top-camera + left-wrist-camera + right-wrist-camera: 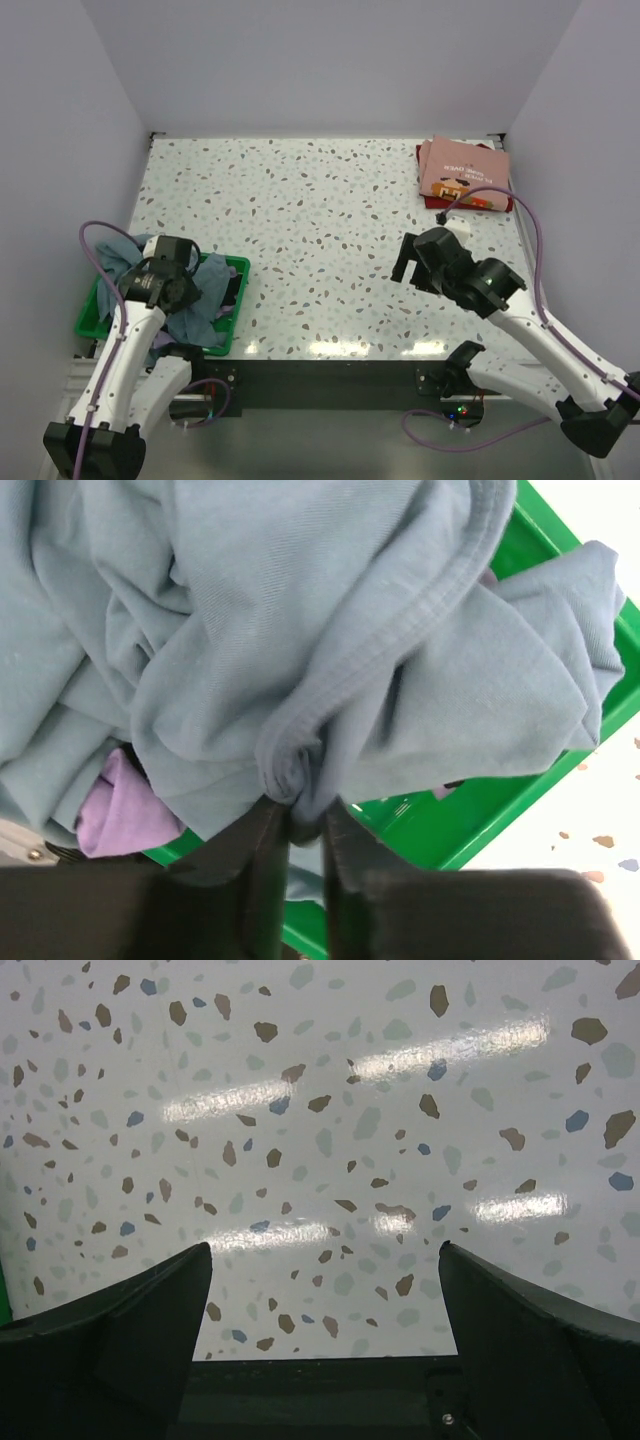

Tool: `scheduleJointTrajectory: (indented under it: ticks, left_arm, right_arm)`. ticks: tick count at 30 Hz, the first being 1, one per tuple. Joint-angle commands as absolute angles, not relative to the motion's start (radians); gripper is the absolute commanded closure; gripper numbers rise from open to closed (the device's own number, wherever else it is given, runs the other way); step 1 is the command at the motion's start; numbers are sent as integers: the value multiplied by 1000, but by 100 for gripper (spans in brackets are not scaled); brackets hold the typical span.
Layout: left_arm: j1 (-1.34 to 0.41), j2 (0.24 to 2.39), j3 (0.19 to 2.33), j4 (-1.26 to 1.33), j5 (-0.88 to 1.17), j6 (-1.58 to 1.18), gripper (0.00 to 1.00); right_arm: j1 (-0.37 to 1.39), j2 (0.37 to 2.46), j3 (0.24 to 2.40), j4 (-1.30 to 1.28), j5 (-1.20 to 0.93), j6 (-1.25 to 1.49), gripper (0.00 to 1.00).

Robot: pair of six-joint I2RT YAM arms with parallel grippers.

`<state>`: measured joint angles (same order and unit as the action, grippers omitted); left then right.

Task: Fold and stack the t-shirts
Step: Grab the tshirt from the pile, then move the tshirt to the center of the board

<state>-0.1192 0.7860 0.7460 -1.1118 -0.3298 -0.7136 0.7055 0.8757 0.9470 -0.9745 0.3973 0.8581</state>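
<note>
1. From the top camera, the left claw (168, 283) hung over the green basket (92, 322) at the near left edge of the worktop (300, 210). A crumpled grey-blue t-shirt (208, 285) filled the basket and spilled over its rim. The pink t-shirt (462, 168) lay folded in the far right corner on a dark red t-shirt (432, 202). The right claw (412, 268) hovered above bare worktop, well apart from that stack.
2. In the left wrist camera, the left claw's fingers (262, 855) were pinched nearly together on a bunched fold of the grey-blue t-shirt. A lavender t-shirt (118, 808) peeked out beneath it, inside the basket.
3. In the right wrist camera, the right claw stood wide apart, with nothing between its fingers (110, 1335) and only speckled worktop below.
</note>
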Motion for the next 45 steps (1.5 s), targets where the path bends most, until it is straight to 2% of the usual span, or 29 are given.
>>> scheduleJointTrajectory:
  ticks: [1, 2, 12, 15, 19, 23, 27, 31, 35, 37, 39, 42, 45]
  left_arm:
    - [-118, 775, 769, -1080, -322, -693, 82]
    - [-118, 776, 773, -1077, -316, -692, 100]
    - [-118, 814, 1138, -919, -100, -782, 100]
    - [-118, 888, 1242, -839, 39, -825, 100]
    - [-121, 971, 1376, -593, 294, -839, 100]
    - [-136, 1115, 1601, -445, 446, -880, 100]
    - [-282, 1244, 1797, -327, 468, -933, 100]
    - [-386, 1392, 1940, -94, 532, -1032, 100]
    - [-465, 1564, 2255, -43, 551, -1093, 100]
    - [-485, 1653, 2351, 78, 586, -1156, 100]
    - [-497, 1678, 2347, 220, 603, -1258, 100]
    - [-500, 1678, 2295, 213, 607, -1244, 100]
    - [-497, 1591, 2095, 192, 595, -1175, 100]
  right_arm:
    - [706, 905, 973, -922, 394, 830, 1]
    - [707, 913, 980, -917, 394, 819, 1]
    - [707, 979, 1057, -916, 465, 752, 1]
    - [706, 983, 1068, -919, 494, 746, 1]
    - [707, 980, 1077, -922, 532, 736, 1]
    - [706, 980, 1081, -925, 568, 729, 1]
    - [706, 985, 1089, -931, 600, 729, 1]
    - [706, 980, 1104, -934, 649, 735, 1]
    - [704, 982, 1120, -940, 687, 738, 1]
    - [703, 983, 1123, -945, 701, 745, 1]
    - [701, 983, 1124, -948, 707, 752, 1]
    - [701, 986, 1124, -957, 718, 762, 1]
    - [701, 991, 1124, -972, 726, 778, 1]
